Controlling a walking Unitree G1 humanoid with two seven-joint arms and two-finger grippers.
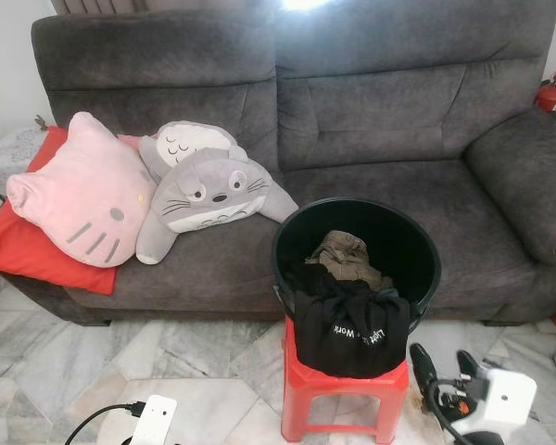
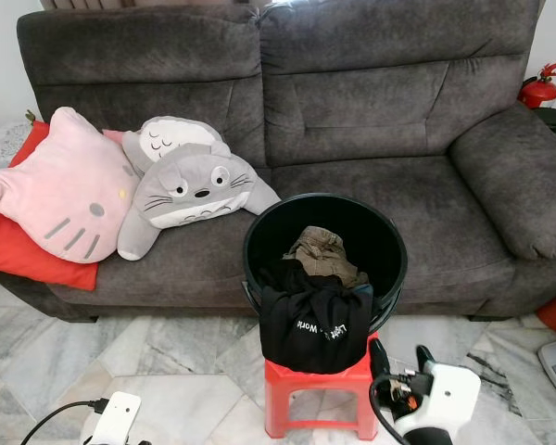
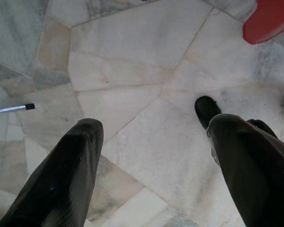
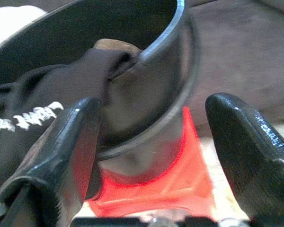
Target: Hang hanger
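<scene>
A black bucket (image 1: pixel 400 243) stands on a red plastic stool (image 1: pixel 301 389) in front of the grey sofa. A black T-shirt with white lettering (image 1: pixel 352 332) hangs over the bucket's front rim, and a brown garment (image 1: pixel 343 255) lies inside. My right gripper (image 1: pixel 445 362) is low, just right of the stool, and open. In the right wrist view its fingers (image 4: pixel 80 137) point at the bucket wall (image 4: pixel 146 94) and the shirt, close but apart from both. My left gripper (image 3: pixel 151 127) hangs open over the marble floor, holding nothing.
The sofa (image 1: pixel 380 120) carries a pink cat cushion (image 1: pixel 79 190), a grey plush (image 1: pixel 208 190) and a red cushion (image 1: pixel 18 250) at its left end. A red fire extinguisher (image 1: pixel 554 93) stands at the far right. A black cable (image 1: pixel 97 419) is attached to my left wrist.
</scene>
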